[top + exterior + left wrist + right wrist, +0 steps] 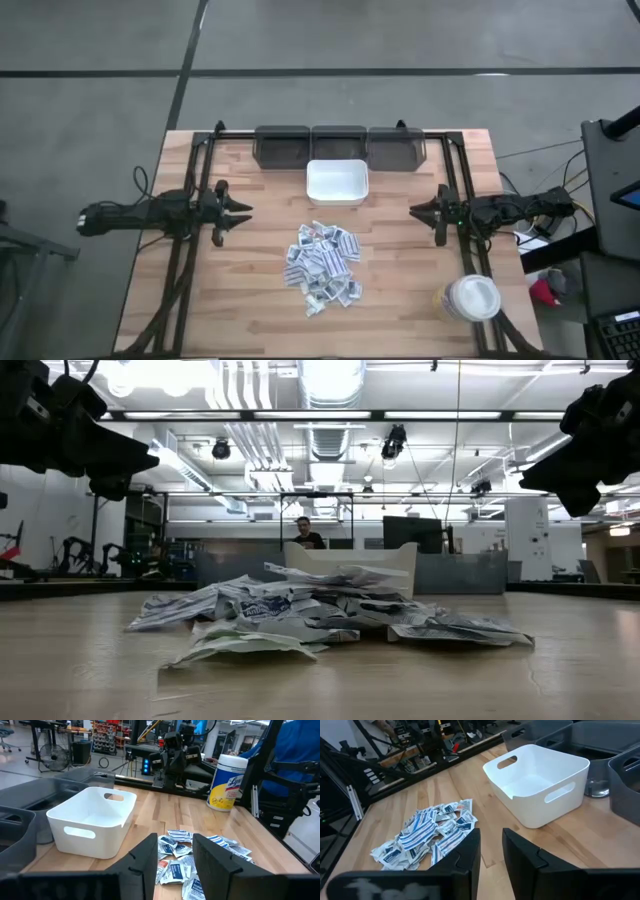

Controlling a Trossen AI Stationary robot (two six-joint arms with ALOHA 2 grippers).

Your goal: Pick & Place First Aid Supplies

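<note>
Sachets (320,615) heap before the white bin (337,182); overhead shows both left pincer (243,211) and right pincer (417,210) released, empty.

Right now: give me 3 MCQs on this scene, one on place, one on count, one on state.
1. The sachets lie:
A. inside the white bin
B. heaped on the table
C. in a grey bin

2. Grey bins along the far edge:
A. one
B. three
C. five

3. The white bin is:
A. empty
B. half full
C. tipped over

Answers:
1 B, the heap sits on bare wood between the left gripper and right gripper.
2 B, three stand side by side.
3 A, both wrist views show it upright with nothing inside.
</note>
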